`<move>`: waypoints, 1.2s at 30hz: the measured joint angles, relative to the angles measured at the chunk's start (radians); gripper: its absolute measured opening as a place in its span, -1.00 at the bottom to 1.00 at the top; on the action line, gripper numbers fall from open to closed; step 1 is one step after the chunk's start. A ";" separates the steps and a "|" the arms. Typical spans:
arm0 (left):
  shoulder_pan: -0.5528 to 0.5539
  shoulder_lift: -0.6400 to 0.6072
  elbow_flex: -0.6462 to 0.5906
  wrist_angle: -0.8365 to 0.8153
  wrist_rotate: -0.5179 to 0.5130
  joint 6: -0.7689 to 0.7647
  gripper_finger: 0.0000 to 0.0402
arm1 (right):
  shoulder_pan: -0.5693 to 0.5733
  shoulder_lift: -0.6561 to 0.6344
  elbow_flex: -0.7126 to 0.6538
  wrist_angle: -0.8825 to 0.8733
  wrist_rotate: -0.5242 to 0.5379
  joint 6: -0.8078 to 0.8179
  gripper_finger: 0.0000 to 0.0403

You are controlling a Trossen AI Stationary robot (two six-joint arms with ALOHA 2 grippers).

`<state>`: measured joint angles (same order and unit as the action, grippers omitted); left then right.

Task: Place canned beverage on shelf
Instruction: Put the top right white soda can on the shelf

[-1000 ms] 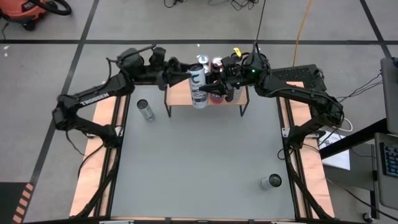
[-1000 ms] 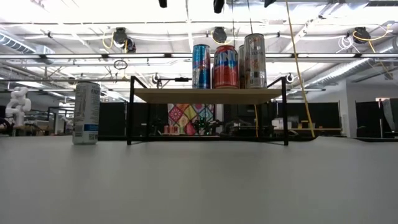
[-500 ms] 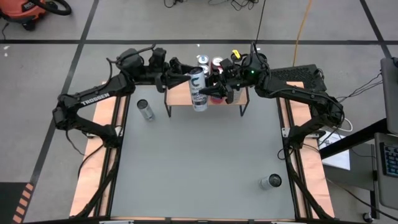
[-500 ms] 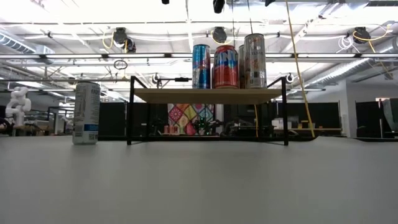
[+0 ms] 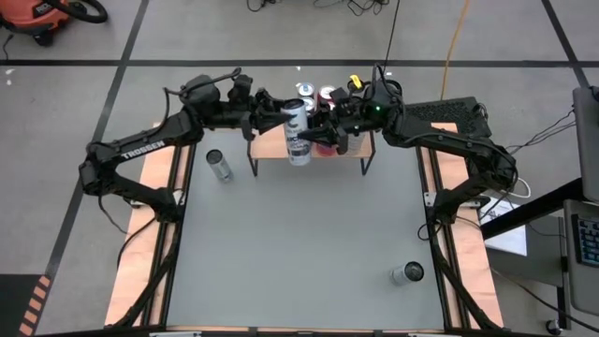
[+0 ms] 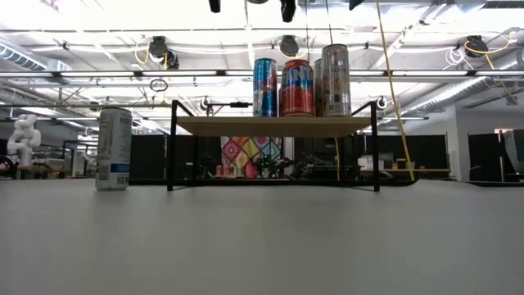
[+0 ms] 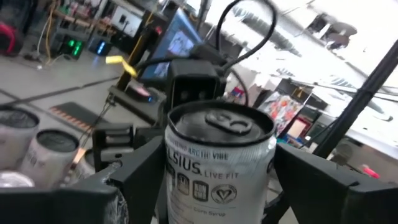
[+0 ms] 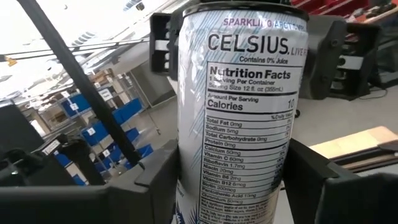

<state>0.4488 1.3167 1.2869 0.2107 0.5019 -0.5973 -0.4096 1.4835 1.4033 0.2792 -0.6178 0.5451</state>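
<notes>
Both claws, left point(image 5: 271, 116) & right point(image 5: 314, 137), clamp white can point(image 5: 297, 131) above shelf point(image 5: 270, 138).

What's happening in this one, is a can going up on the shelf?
Both arms meet over the shelf. The left tool and right tool each grip the white Celsius can, held in the air at the shelf's front edge. Several cans already stand on it; two more cans wait on the table.
</notes>
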 joint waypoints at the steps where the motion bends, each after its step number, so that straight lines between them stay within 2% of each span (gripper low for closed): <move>1: 0.000 0.001 0.000 -0.009 0.001 0.003 0.47 | -0.001 0.001 0.000 -0.002 0.001 0.000 -0.04; 7: -0.001 0.002 0.000 0.004 0.003 0.001 0.59 | -0.001 0.001 -0.001 -0.001 0.004 -0.001 -0.04; 11: 0.000 0.002 0.000 0.004 0.001 -0.015 0.58 | -0.001 0.001 -0.001 -0.001 0.011 -0.005 -0.04; 24: 0.000 0.002 0.000 0.004 -0.006 0.012 0.21 | 0.002 0.000 0.000 -0.001 0.017 -0.032 -0.02; 36: 0.009 -0.016 -0.002 0.004 0.003 0.002 0.19 | 0.004 -0.010 0.000 0.003 0.073 -0.001 0.35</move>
<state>0.4574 1.3011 1.2853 0.2146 0.5054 -0.5955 -0.4060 1.4738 1.4036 0.2825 -0.5446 0.5441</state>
